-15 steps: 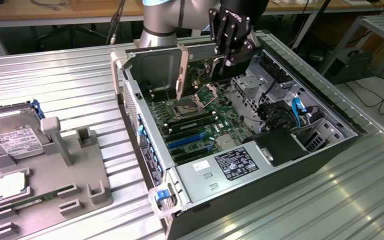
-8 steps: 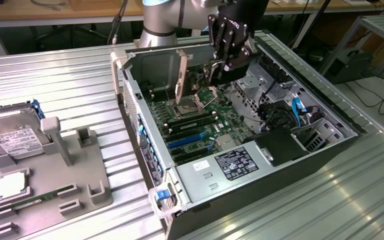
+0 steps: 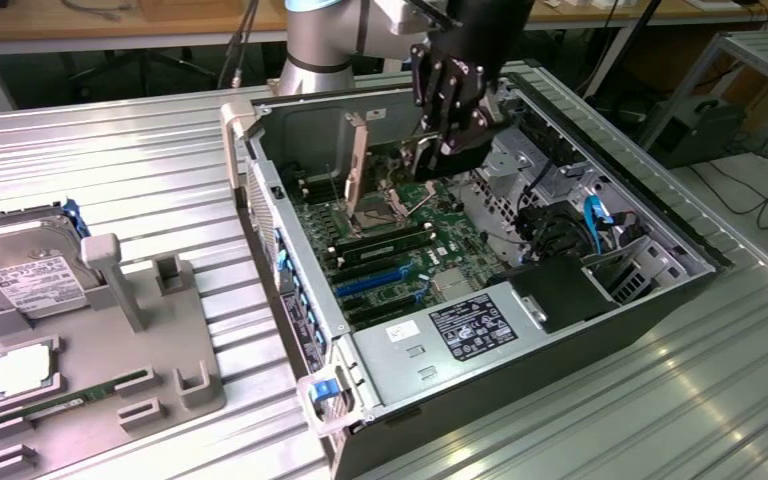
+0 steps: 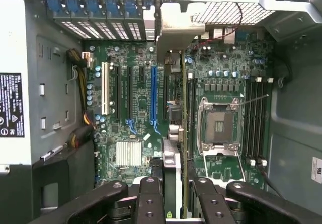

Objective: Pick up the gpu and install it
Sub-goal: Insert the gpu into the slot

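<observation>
**Your claw's got the gpu, hanging inside the open tower**

Biggest thing first: you're working on a ribbed, silvery metal table [image 3: 131, 170], all long parallel grooves. Lying on its side on top is the black PC case [image 3: 651, 260], side panel off, a boxy steel shell with perforated grilles. Toward the exterior view's left is a matte grey plastic holder [image 3: 131, 330] with blocky upright posts. A boxy silver hard drive [image 3: 31, 280] with a white label sits in it.

Inside the case you've got the green motherboard [image 4: 136, 98], busy and bumpy, with a long blue slot [image 4: 153, 93] and a square, shiny metal CPU socket [image 4: 219, 126].

Now the gpu [image 4: 177, 32]. From your wrist camera it's edge-on, so it reads as a thin dark line with a bent silvery metal bracket at the far end, up by the case's slotted rear wall. It hangs over the board between the blue slot and the socket. Can't tell if it's touching anything down there.

Your gripper [image 4: 177, 204] is pinching the card's near edge between its black, bolt-studded fingers [image 4: 150, 199].
</observation>
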Controlling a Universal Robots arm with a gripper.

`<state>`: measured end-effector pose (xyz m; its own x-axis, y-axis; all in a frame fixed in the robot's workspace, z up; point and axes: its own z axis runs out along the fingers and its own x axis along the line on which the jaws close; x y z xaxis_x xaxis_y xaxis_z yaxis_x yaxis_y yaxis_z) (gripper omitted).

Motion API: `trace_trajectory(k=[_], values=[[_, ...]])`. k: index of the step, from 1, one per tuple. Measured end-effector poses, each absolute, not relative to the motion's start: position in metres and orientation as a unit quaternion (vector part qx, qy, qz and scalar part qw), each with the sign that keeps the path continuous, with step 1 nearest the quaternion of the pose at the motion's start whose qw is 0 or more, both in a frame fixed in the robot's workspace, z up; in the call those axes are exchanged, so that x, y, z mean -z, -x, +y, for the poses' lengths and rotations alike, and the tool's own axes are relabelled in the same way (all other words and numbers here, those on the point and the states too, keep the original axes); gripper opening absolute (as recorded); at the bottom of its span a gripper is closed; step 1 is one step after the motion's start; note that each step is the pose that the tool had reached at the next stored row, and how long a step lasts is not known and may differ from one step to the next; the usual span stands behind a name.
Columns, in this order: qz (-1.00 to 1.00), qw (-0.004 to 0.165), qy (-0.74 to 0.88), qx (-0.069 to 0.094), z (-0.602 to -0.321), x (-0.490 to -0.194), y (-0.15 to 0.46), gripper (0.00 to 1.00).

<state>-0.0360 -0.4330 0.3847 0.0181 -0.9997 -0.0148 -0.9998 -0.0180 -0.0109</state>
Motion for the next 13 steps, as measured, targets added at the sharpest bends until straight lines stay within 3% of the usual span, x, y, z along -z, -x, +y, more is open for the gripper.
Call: trace_trajectory(k=[13], values=[[0.732,0.008,0.681,0.000,-0.433,-0.369,0.044,0.28]])
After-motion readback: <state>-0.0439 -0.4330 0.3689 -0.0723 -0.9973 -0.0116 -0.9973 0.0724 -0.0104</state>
